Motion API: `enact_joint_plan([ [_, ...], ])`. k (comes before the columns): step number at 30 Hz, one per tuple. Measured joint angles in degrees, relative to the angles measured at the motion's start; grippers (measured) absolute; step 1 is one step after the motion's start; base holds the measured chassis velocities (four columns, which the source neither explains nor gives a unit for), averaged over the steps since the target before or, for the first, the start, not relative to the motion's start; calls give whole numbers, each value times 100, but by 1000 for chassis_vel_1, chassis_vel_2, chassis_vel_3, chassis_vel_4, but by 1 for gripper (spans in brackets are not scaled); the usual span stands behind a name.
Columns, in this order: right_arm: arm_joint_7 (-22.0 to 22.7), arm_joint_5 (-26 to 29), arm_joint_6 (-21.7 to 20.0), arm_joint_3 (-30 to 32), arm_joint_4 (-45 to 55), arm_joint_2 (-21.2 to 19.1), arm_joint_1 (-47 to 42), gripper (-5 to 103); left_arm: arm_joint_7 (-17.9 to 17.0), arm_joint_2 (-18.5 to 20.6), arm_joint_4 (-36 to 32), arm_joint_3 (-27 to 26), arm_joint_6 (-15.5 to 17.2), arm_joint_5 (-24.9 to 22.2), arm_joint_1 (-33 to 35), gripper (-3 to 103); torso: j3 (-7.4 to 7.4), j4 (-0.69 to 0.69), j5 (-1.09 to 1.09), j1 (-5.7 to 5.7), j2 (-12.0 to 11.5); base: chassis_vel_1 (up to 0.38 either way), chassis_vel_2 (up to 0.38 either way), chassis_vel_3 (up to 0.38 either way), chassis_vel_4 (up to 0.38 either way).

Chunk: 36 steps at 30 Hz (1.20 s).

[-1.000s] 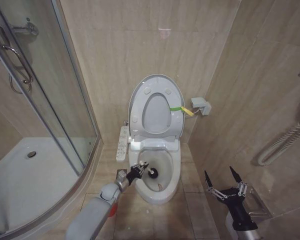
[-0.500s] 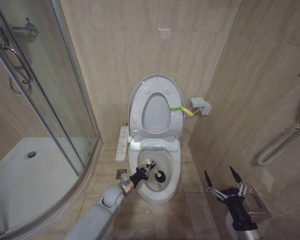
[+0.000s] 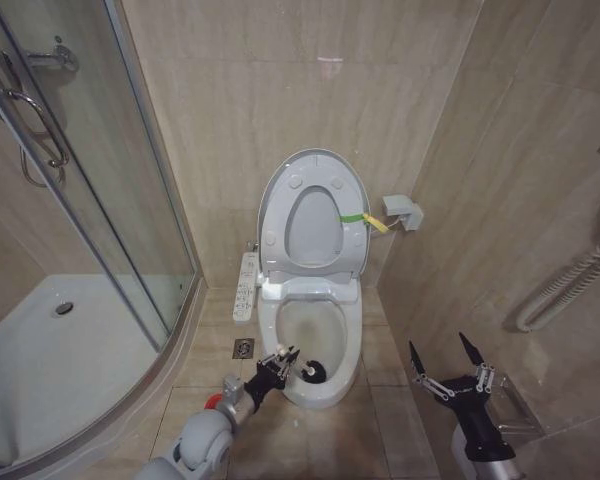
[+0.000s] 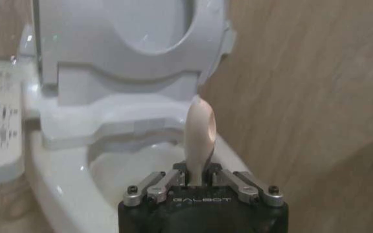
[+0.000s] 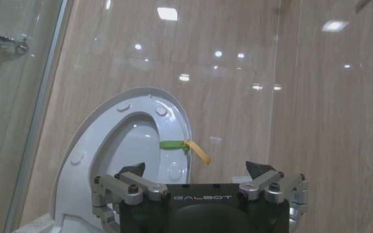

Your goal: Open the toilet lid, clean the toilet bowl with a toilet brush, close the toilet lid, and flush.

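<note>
The toilet lid stands upright against the wall with the seat ring raised against it. Below it the toilet bowl lies uncovered. My left gripper is at the bowl's near-left rim, shut on the toilet brush's pale handle. The brush's dark head sits at the bowl's front rim. In the left wrist view my left gripper faces the lid and bowl. My right gripper waits open at the lower right, away from the toilet; the right wrist view shows it pointing at the lid.
A glass shower door and white shower tray fill the left. A white control panel hangs beside the bowl. A red object shows on the floor by my left arm. A green band with a yellow tag is on the lid.
My left arm has drawn back toward me, pulling the brush head from the middle of the bowl to its front rim. The right arm has not moved.
</note>
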Motion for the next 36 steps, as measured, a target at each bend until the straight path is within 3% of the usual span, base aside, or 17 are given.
enact_joint_plan([
  [4, 1, 0, 0, 0, 0, 0, 0, 100, -46, -284, 758, 105, -35, 45, -328, 18, 1, -1, 0, 0, 0, 0, 0, 0, 0],
  [7, 0, 0, 0, 0, 0, 0, 0, 100, -60, -354, 892, 127, -64, 57, -394, 18, 1, -1, -1, 1, -1, 0, 0, 0, 0],
  [17, 0, 0, 0, 0, 0, 0, 0, 100, -131, 56, -165, -74, -112, 27, -47, 18, 1, 0, 0, 1, -1, 0, 0, 0, 0],
  [21, 0, 0, 0, 0, 0, 0, 0, 100, -405, 364, -982, -207, 63, -253, 304, 18, 0, 1, 2, 1, -1, 0, 0, 0, 0],
  [27, 0, 0, 0, 0, 0, 0, 0, 100, -417, 105, -1140, -377, -282, -311, 547, 18, 0, 1, -1, 0, -1, 0, 0, 0, 0],
  [30, 0, 0, 0, 0, 0, 0, 0, 100, -319, -205, -1036, -560, -474, 10, 667, 18, 1, -1, -1, 1, -1, 0, 0, 0, 0],
  [36, 0, 0, 0, 0, 0, 0, 0, 100, -289, -227, -1277, -824, -526, 81, 1018, 18, 0, 0, 0, 1, -1, 0, 0, 0, 0],
])
